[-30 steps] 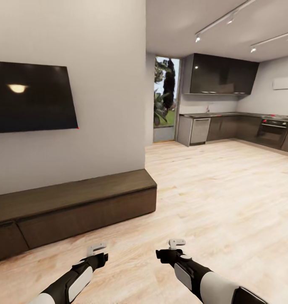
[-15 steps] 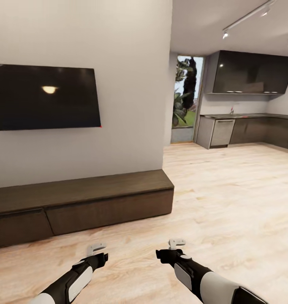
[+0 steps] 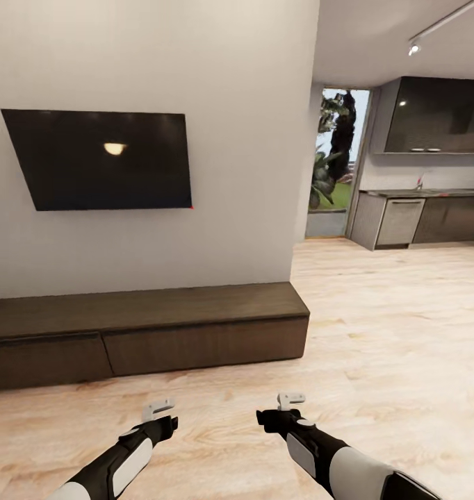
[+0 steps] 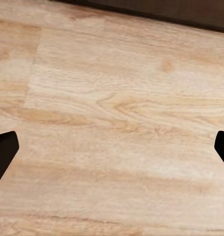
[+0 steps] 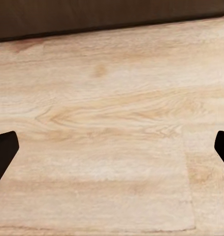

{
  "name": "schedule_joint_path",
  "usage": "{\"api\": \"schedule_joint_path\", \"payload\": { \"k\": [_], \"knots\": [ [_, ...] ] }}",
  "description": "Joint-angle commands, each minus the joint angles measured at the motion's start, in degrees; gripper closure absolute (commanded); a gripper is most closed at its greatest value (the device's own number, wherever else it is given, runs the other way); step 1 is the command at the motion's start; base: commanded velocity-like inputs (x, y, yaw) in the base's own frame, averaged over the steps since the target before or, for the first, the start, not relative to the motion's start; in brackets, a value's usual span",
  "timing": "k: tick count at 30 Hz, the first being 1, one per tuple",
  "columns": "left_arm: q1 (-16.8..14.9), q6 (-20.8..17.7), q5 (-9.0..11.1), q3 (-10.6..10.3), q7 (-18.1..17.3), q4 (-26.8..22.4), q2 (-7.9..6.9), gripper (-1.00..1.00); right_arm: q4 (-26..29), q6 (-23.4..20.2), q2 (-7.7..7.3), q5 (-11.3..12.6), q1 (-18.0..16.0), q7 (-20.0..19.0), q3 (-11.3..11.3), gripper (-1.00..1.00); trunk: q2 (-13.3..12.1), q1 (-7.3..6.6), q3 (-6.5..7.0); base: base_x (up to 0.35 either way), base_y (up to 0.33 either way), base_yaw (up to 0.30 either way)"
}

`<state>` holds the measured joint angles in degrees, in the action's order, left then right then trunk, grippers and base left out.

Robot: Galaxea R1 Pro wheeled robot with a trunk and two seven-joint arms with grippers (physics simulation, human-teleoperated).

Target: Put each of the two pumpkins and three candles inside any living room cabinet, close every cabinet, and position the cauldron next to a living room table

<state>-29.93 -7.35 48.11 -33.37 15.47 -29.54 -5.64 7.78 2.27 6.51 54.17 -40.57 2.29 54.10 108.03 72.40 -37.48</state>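
You're facing the cabinet [image 3: 146, 326], which runs long and low along the wall under the TV [image 3: 105, 160], its long axis lying crosswise to your view. It sits ahead of both arms and mostly off to your left, so the left gripper [image 3: 160, 410] is the nearer one to its drawer fronts; the right gripper [image 3: 287, 406] points at bare floor [image 3: 376, 333] just in front of the cabinet's right end. Both sets of jaws are spread wide and hold nothing; in each wrist view the fingertips sit at the far edges with only floorboards between them. Every drawer front looks flush and closed. The kitchen [image 3: 431, 208] lies well off to your right.
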Motion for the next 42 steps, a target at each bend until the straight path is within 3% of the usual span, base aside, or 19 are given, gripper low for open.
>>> {"api": "schedule_joint_path", "payload": {
  "k": [1,9,32,38,42],
  "knots": [
    [0.0,-0.1,0.4,-0.5,0.5,-0.2,-0.11,-1.00,0.0,0.8,0.00,0.4,0.0,0.2,0.5,-1.00,0.0,0.01,-0.06,0.193,-0.168,0.032],
    [-0.1,-0.1,0.4,-0.5,0.5,-0.2,-0.16,-1.00,-0.1,2.9,0.00,0.7,0.0,-0.1,0.5,-1.00,0.0,0.01,-0.06,0.156,-0.064,0.008],
    [-0.1,0.0,0.5,-0.5,0.6,-0.2,-0.24,-1.00,-0.2,3.2,0.00,0.7,0.0,1.1,0.5,-1.00,0.0,0.01,-0.06,0.125,-0.001,0.000],
    [0.0,0.2,0.3,-0.4,0.1,-0.2,-0.49,-1.00,-0.2,3.0,0.00,0.3,0.0,9.7,0.6,-1.00,0.0,0.01,-0.06,0.001,0.000,0.000],
    [0.0,-0.1,0.4,-0.4,-0.3,-0.7,-1.39,-1.00,-0.1,3.0,0.00,0.9,0.0,12.1,0.5,-1.00,0.0,0.01,-0.06,0.000,0.000,0.000]
  ]
}}
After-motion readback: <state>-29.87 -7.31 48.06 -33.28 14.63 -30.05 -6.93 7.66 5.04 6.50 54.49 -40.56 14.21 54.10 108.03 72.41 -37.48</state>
